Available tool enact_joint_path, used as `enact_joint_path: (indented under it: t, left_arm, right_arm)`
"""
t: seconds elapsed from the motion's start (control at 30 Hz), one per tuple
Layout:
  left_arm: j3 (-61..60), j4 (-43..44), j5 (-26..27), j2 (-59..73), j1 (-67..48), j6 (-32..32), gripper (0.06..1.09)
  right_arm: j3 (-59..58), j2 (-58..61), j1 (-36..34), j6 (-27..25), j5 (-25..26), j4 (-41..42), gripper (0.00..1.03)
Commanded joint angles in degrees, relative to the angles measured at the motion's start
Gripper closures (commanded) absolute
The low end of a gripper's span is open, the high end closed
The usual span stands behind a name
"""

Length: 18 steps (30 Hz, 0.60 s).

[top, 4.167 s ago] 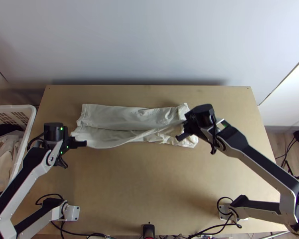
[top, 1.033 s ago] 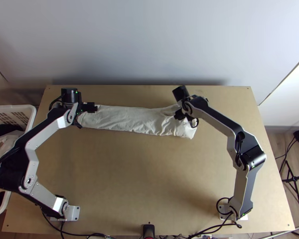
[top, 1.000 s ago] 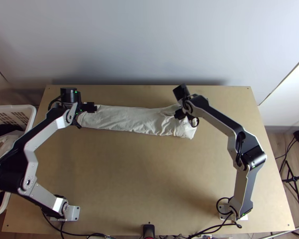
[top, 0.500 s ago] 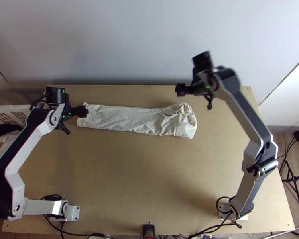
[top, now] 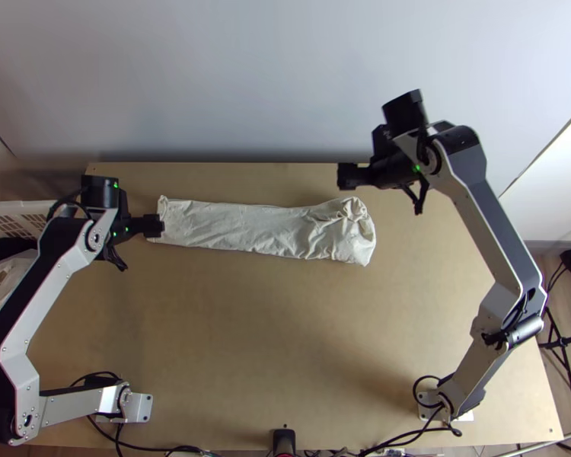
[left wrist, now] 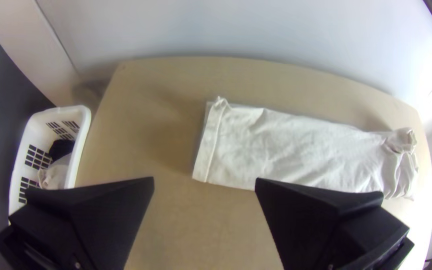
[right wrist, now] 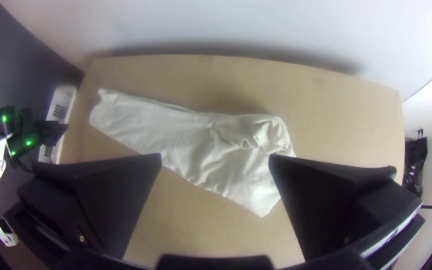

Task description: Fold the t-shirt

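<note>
"What's the white basket holding?"

"It's standing beside the table's left edge, and a dark cloth and a pale one are lying inside."

"And the edges, the room for moving?"

"The t-shirt is lying nearer the table's far edge, and the wall is rising behind that. Bare wood is stretching from the shirt toward the arms' bases, so the table is offering its widest room there."

"How's the shirt lying?"

"It's forming a long, narrow folded strip, bunching at its right end."

"And the left gripper?"

"It's hovering by the shirt's left end, its fingers standing wide apart, released. In its wrist view the hem is showing beyond the tips."

"The right gripper?"

"Its fingers are also spreading wide, grasping nothing. In the top view it's appearing over the far edge, beyond the bunched end."
</note>
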Motion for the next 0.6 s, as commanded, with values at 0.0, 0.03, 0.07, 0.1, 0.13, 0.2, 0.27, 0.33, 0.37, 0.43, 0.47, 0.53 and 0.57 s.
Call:
enact_joint_path:
  t: [0.0,0.03,0.07,0.1,0.13,0.2,0.27,0.33,0.37,0.43,0.47,0.53,0.57]
  left_arm:
    - [-6.6,3.1,-0.4,-0.4,-0.5,1.0,0.11]
    - [-7.8,4.3,-0.4,-0.4,-0.5,1.2,0.11]
    - [-8.9,5.5,-0.4,-0.3,-0.6,1.8,0.11]
    - [-10.0,6.9,-0.4,-0.2,-0.8,2.1,0.11]
    - [-10.9,8.1,-0.4,-0.1,-0.9,2.2,0.11]
    - [-12.2,10.3,-0.5,0.7,-1.1,2.7,0.11]
    - [-12.8,11.8,-1.2,2.1,-1.1,3.0,0.11]
    - [-13.1,13.5,-2.7,3.5,-1.1,3.2,0.11]
    - [-13.1,14.2,-3.2,4.1,-1.1,3.2,0.11]
    - [-13.1,15.6,-3.6,5.1,-1.1,3.2,0.11]
    - [-13.1,16.4,-3.6,5.6,-1.1,3.1,0.11]
    - [-12.6,17.2,-3.6,6.9,-1.5,2.9,0.11]
    - [-12.2,17.2,-3.6,7.7,-1.7,2.7,0.11]
  right_arm:
    - [-1.3,-1.2,3.4,-8.4,3.5,-1.8,0.03]
    - [-1.4,-1.3,3.4,-9.4,3.4,-2.1,0.03]
    - [-1.5,-1.5,4.0,-10.0,3.6,-2.3,0.03]
    - [-1.7,-1.6,4.3,-11.0,3.6,-2.1,0.04]
    - [-1.8,-1.5,4.8,-11.1,3.6,-2.1,0.03]
    - [-5.0,-2.4,5.8,-11.1,3.5,0.2,0.03]
    - [-12.3,-5.6,6.7,-11.4,3.6,6.3,0.03]
    - [-19.5,-8.9,7.9,-11.7,6.8,13.0,0.04]
    - [-22.6,-10.2,8.2,-11.6,8.9,15.4,0.04]
    - [-27.5,-12.3,9.1,-11.7,14.0,19.7,0.04]
    - [-30.4,-13.5,9.4,-11.9,14.9,22.4,0.04]
    - [-35.4,-16.0,9.1,-12.6,14.9,27.2,0.04]
    - [-37.7,-16.9,8.9,-12.8,14.9,29.6,0.04]
